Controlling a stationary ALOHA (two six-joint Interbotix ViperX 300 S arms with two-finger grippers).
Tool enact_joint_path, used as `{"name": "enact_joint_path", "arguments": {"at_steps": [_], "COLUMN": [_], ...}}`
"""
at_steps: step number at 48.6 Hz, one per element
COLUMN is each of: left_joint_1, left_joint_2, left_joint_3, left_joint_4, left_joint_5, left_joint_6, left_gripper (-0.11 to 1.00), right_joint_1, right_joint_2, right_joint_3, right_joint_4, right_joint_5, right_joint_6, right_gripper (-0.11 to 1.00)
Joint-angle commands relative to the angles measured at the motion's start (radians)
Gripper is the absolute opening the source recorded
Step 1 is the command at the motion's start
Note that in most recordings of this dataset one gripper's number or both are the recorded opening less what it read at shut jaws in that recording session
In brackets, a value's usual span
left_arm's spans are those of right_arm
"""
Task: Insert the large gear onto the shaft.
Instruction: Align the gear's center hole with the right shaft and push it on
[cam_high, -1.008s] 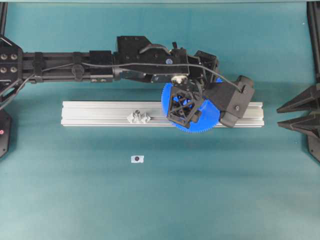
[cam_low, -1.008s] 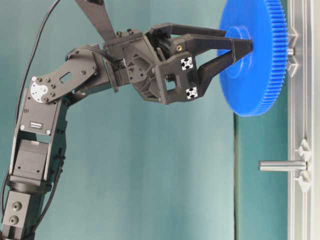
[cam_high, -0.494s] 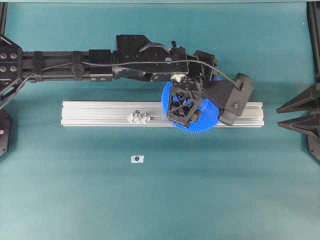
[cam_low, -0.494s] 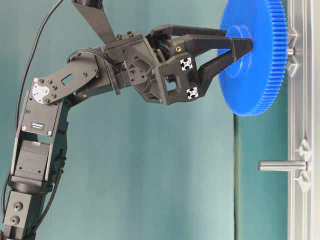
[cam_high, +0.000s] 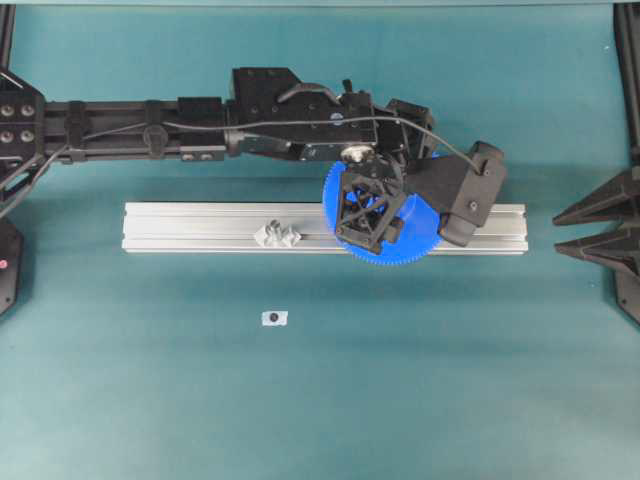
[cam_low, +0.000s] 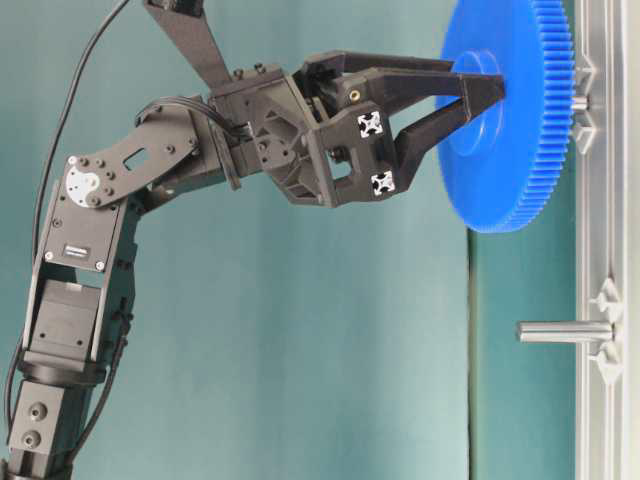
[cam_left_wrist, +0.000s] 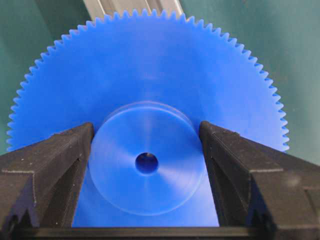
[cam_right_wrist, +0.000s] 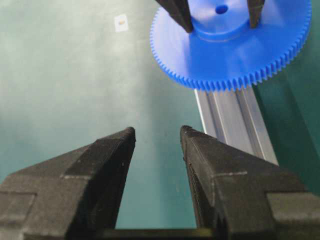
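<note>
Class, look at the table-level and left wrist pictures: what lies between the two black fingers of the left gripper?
The raised round hub of the big bright-blue toothed plastic gear sits between the left gripper's fingers, which clamp it from both sides; the left wrist view shows this best.

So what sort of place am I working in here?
Probably a lab test bench: a bare teal tabletop, an aluminium rail carrying small pin mounts, and the left gripper holding a blue gear by its hub.

One large gear (cam_high: 405, 235), one aluminium rail (cam_high: 200, 228), two pins (cam_low: 563, 331), one small tag (cam_high: 273, 318).
</note>
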Motion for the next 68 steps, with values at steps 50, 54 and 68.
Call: {"name": "enact_joint_path", "arguments": {"at_steps": [50,54,68], "left_joint_1": [0.014,0.014,0.014], "left_joint_2": [-0.029,-0.032,-0.029], "left_joint_3": [-0.046,-0.049,-0.051], "left_joint_4": [0.005,0.003,0.003], "left_joint_5": [-0.003,0.006,0.011], "left_joint_6": [-0.103,-0.104,-0.114], "left_gripper": [0.90,0.91,0.91], "right_joint_1": [-0.005,-0.005,-0.005], "right_joint_2": [0.009,0.009,0.008], "right_joint_3": [-0.014,-0.014,-0.011], "right_joint_4": [-0.002,0.002,0.003], "right_joint_5": [-0.026,-0.026,-0.026], "right_joint_6": [0.008,0.009,0.043], "right_gripper": [0.51,0.51,0.51]}}
